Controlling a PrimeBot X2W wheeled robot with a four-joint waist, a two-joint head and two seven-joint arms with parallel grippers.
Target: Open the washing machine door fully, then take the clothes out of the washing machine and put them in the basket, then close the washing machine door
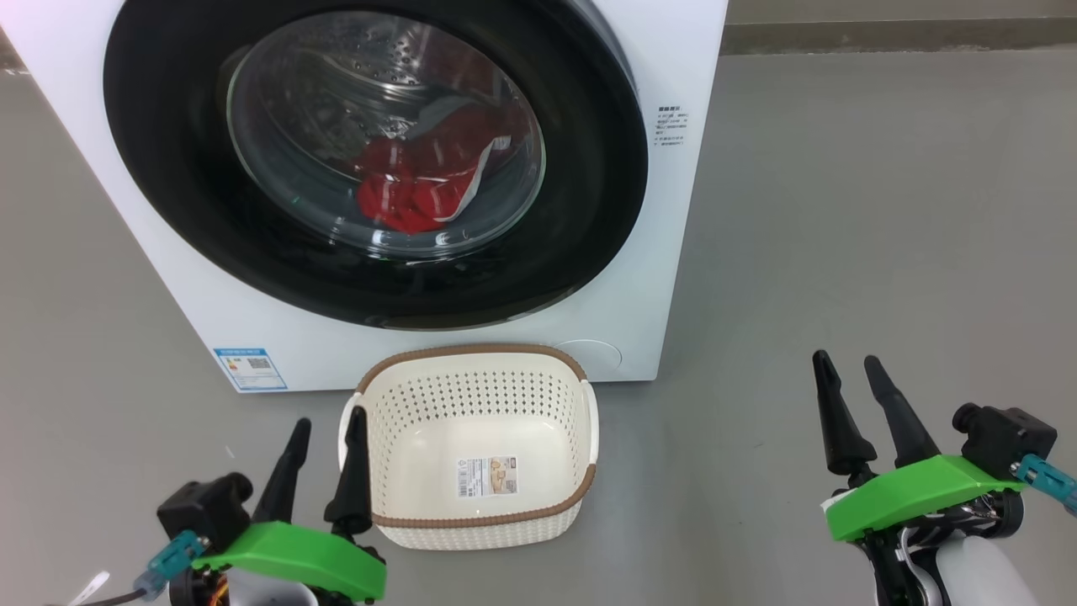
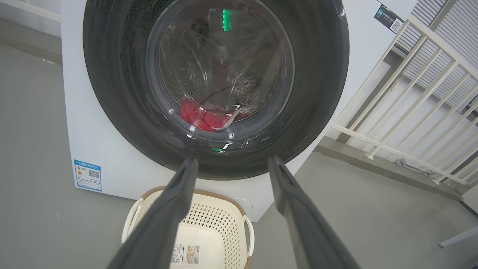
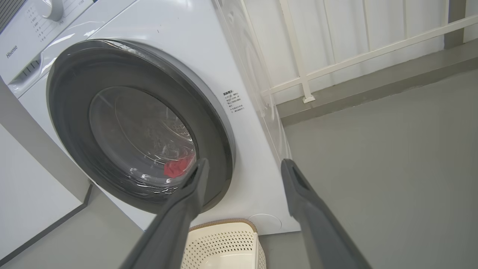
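grey smooth floor (image 1: 858,210). washer (image 1: 681,278) stands on it, door (image 1: 160,168) shut, red clothes (image 1: 412,194) low in the drum behind the glass. basket (image 1: 471,350) sits on the floor just in front of the washer, label visible on its bottom. white railing (image 2: 410,112) right of the washer. left gripper (image 1: 328,421) is beside the basket's left rim, right gripper (image 1: 845,360) well off to the right. fingers apart on both.

"Hisense" is printed on the control panel (image 3: 26,37) of the washing machine (image 3: 164,26).
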